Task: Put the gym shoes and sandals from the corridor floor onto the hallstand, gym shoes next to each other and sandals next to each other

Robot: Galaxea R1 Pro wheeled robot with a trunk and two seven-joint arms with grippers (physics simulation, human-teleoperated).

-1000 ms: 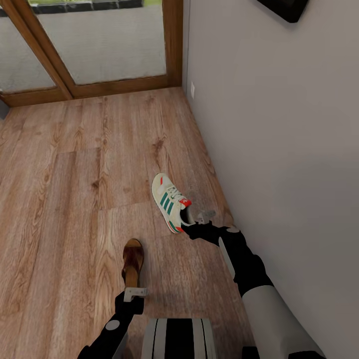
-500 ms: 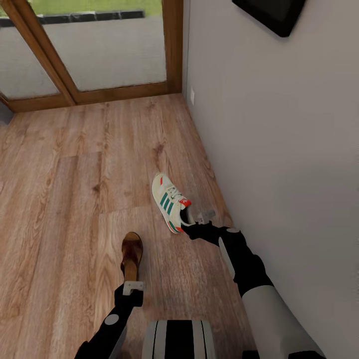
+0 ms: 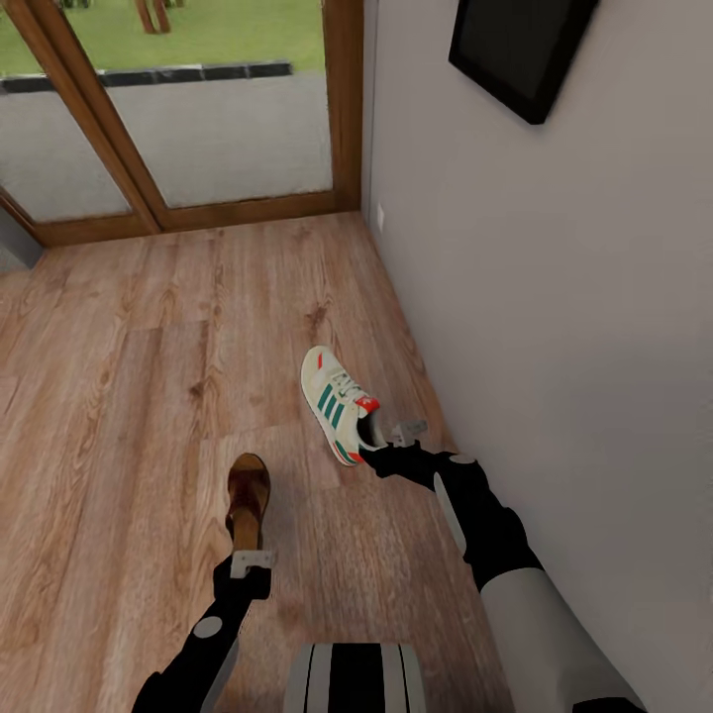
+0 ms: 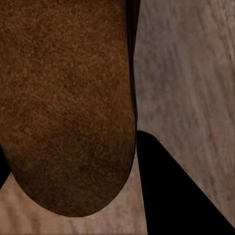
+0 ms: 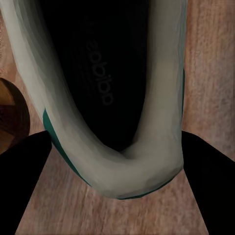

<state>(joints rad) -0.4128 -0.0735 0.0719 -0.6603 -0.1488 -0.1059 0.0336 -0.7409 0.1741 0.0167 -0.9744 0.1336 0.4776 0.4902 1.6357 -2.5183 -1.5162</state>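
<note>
One white gym shoe [image 3: 339, 403] with green stripes hangs over the corridor floor [image 3: 149, 376], and my right gripper [image 3: 384, 444] is shut on its heel rim. The right wrist view shows the shoe's dark opening [image 5: 105, 93] between two black fingers [image 5: 24, 196]. One dark brown sandal [image 3: 247, 498] is held at its heel by my left gripper [image 3: 251, 560], which is shut on it. Its suede footbed [image 4: 63, 98] lies beside a black finger [image 4: 176, 200] in the left wrist view. The hallstand is out of view.
A grey wall [image 3: 555, 297] runs close along my right arm, with a dark panel [image 3: 515, 50] mounted high on it. A wood-framed glass door [image 3: 198, 109] closes the far end of the corridor. My base [image 3: 356, 678] is at the bottom edge.
The whole picture has shifted, showing more of the door and wall panel, so the camera has moved. My left gripper with the sandal has drifted slightly left and up; the right one holds its place.
</note>
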